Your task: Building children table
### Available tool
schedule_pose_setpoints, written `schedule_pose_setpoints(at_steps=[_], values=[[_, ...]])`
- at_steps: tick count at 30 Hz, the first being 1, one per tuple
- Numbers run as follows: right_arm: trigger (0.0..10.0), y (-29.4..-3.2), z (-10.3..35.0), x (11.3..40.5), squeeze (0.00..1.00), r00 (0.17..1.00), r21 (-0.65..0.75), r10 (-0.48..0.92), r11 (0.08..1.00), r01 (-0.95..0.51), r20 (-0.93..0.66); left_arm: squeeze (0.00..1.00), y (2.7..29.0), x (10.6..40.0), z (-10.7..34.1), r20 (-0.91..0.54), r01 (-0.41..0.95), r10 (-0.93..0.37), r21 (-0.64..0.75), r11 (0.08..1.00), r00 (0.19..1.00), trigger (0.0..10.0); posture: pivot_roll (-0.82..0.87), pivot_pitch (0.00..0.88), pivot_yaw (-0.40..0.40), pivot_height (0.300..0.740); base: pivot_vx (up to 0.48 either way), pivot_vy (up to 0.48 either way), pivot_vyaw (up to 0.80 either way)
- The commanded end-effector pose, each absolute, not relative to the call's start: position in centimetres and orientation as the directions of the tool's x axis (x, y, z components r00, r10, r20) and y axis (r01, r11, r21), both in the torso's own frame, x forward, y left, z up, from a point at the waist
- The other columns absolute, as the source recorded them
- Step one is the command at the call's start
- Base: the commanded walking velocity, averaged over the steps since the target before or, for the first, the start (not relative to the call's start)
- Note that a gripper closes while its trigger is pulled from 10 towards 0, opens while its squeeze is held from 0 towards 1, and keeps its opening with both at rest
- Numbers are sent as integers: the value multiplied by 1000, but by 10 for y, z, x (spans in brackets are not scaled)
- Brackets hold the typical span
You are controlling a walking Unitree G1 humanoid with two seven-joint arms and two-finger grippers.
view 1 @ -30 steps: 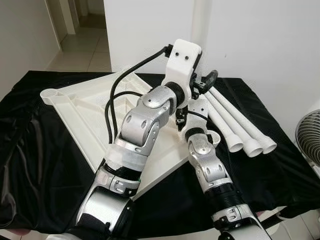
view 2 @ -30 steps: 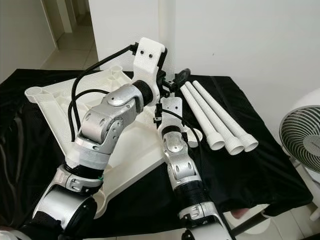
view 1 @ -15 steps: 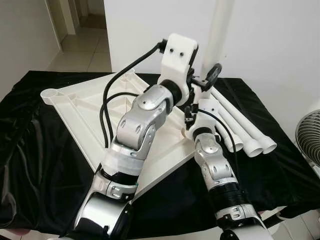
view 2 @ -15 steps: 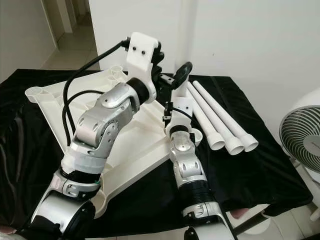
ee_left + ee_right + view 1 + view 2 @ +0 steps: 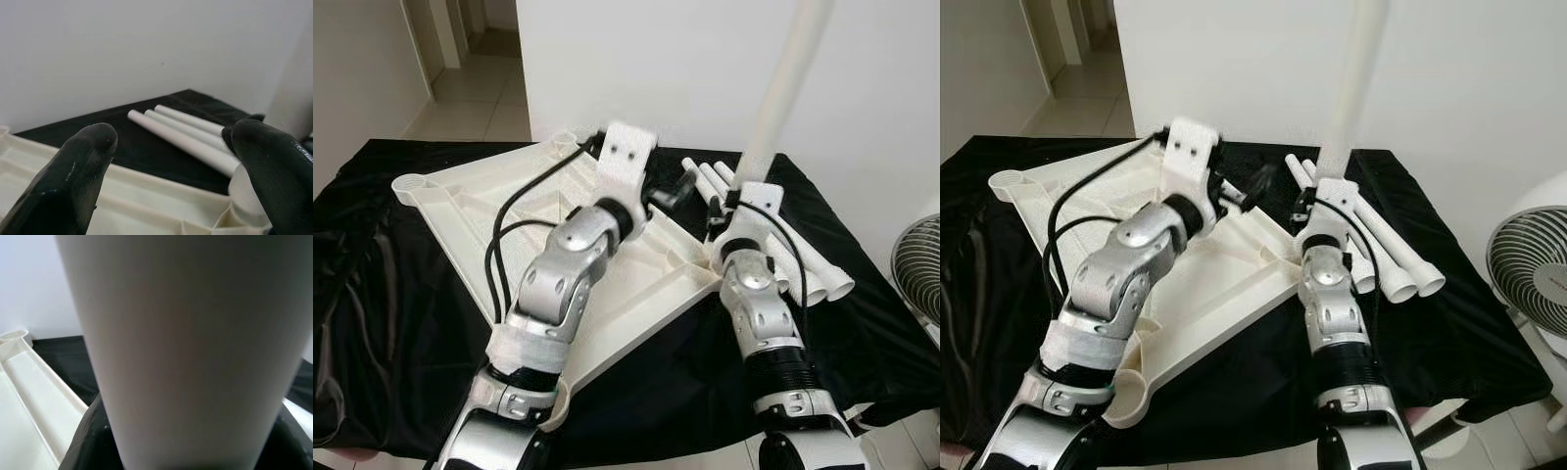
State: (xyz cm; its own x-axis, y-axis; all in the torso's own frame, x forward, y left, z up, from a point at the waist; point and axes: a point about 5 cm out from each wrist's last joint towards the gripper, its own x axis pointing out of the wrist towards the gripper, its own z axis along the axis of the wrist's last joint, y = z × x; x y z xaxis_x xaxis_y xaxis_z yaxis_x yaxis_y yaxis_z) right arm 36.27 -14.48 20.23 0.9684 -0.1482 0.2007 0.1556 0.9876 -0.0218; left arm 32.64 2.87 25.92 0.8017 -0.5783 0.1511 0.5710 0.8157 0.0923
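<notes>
The white children's tabletop (image 5: 460, 215) lies upside down on the black cloth. My right gripper (image 5: 744, 181) is shut on a white table leg (image 5: 783, 88), which stands nearly upright, leans right and runs out of the top of the eye views. In the right wrist view this leg (image 5: 186, 357) sits close between dark fingers (image 5: 93, 440). Its lower end is hidden behind my wrist, near the tabletop's right corner. My left gripper (image 5: 677, 191) hangs open over the tabletop's rear right edge, and nothing lies between its fingers (image 5: 83, 166). A round corner socket (image 5: 244, 191) sits by one fingertip.
Three more white legs (image 5: 822, 269) lie side by side on the cloth to the right of the tabletop, also visible past my left gripper (image 5: 186, 134). A fan (image 5: 1528, 259) stands off the table's right end. A white wall rises behind, and a hallway opens at the far left.
My left gripper has dropped from beside the leg to well above the tabletop's edge. My right arm has carried the leg to the right, and the leg now leans right.
</notes>
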Motion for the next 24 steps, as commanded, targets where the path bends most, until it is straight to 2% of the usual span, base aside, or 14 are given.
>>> schedule_pose_setpoints(at_steps=[1,6,14,22,23,24], values=[[10000,-148,210,365,0,962,-7,-150,988,155,229,0,27,329,230,51,563,-577,159,811,815,10000,39,0,-34,740,0,0,0],[10000,-149,214,365,0,959,-5,-150,988,156,239,0,27,330,209,-29,576,-583,201,792,812,10000,39,0,-33,740,0,0,0],[10000,-147,215,365,0,958,-2,-149,988,154,247,0,15,318,164,-178,673,-649,212,709,740,10000,42,0,-24,740,0,0,0],[10000,-149,215,365,0,955,-1,-159,986,165,249,0,4,308,155,-194,728,-703,243,641,684,10000,42,11,-18,740,0,0,0],[10000,-149,216,366,0,955,-1,-163,986,169,249,0,-5,300,153,-195,770,-749,253,585,633,10000,42,21,-18,740,0,0,0],[10000,-150,216,366,0,955,-1,-164,985,170,248,0,-8,298,152,-196,783,-763,253,568,616,10000,42,23,-18,740,0,0,0]])
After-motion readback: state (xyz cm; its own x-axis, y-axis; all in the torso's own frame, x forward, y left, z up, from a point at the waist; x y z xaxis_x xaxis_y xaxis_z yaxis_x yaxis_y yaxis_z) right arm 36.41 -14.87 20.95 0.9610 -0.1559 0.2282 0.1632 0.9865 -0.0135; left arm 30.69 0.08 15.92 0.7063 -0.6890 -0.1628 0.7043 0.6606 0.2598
